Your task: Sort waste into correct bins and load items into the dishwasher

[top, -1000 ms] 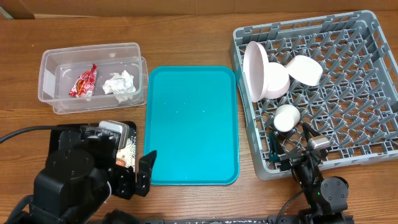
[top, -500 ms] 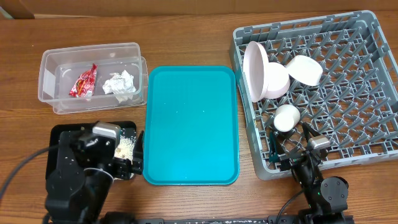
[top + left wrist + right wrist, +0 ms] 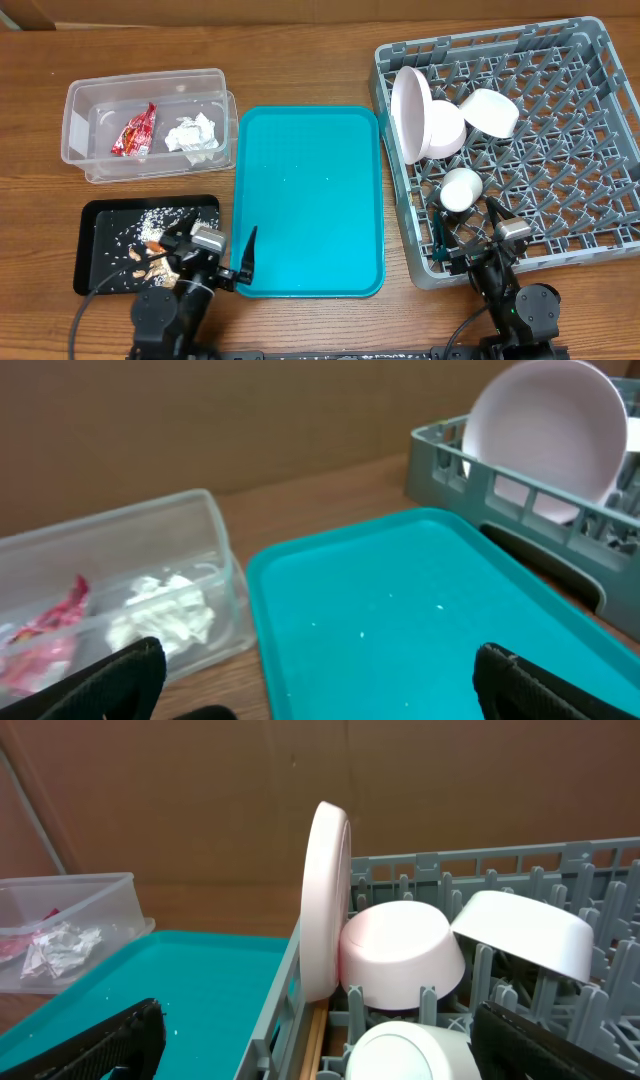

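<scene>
Red snack wrapper [image 3: 133, 131] and crumpled white napkin [image 3: 191, 135] lay inside the clear tub [image 3: 145, 82]; tan food scraps [image 3: 150, 240] were scattered in the black tray [image 3: 100, 212] nearer the arms. White plate [image 3: 410, 113], pink bowl [image 3: 445, 130], white bowl [image 3: 490, 112] and small cup [image 3: 461, 189] sat in the grey dish rack [image 3: 570, 150], right of the teal tray [image 3: 310, 200] on the counter [image 3: 300, 60]. Left end effector [image 3: 320, 678] was released, empty, at the teal tray's near-left corner; right end effector [image 3: 320, 1045] was released, empty, at the rack's near edge

Wood-grain table [image 3: 300, 60] w/ plain brown cardboard wall [image 3: 200, 420] at back; even, soft light.
</scene>
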Tool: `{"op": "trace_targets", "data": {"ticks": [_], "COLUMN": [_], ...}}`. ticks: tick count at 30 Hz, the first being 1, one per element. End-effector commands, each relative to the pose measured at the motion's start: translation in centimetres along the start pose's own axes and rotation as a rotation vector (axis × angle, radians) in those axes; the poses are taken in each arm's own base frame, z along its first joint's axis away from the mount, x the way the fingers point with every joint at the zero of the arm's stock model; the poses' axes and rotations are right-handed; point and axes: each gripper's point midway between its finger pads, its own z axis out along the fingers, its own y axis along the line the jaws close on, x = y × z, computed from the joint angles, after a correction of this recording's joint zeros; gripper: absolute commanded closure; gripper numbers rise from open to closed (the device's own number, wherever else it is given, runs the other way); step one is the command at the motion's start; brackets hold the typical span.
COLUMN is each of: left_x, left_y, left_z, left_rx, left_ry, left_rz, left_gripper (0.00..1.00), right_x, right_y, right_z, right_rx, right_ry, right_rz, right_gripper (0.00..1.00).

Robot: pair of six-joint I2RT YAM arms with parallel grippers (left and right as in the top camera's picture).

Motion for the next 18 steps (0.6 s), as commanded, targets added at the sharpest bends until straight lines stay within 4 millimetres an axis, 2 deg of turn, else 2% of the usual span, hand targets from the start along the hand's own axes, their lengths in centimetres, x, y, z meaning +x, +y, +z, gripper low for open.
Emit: {"op": "trace_targets", "data": {"ticks": [1, 3, 18], "left_x": [2.1, 3.1, 2.7], "left_y": [-1.2, -1.3, -1.3], "left_z": [0.5, 1.1, 1.1], "left_rx": [0.059, 0.070, 0.068], "left_ry": [-0.025, -0.021, -0.039], "left_rz": [0.021, 0.014, 0.007], "left_gripper": [0.00, 0.00, 0.00], "right_x": [0.1, 0.1, 0.1], "right_y": [-0.1, -0.1, -0.1], "right_z": [0.0, 0.0, 0.0], "right_rx": [0.004, 0.004, 0.004], "right_ry": [-0.005, -0.005, -0.005], "right_rz": [0.004, 0.004, 0.004], "right_gripper": [0.00, 0.00, 0.00]}}
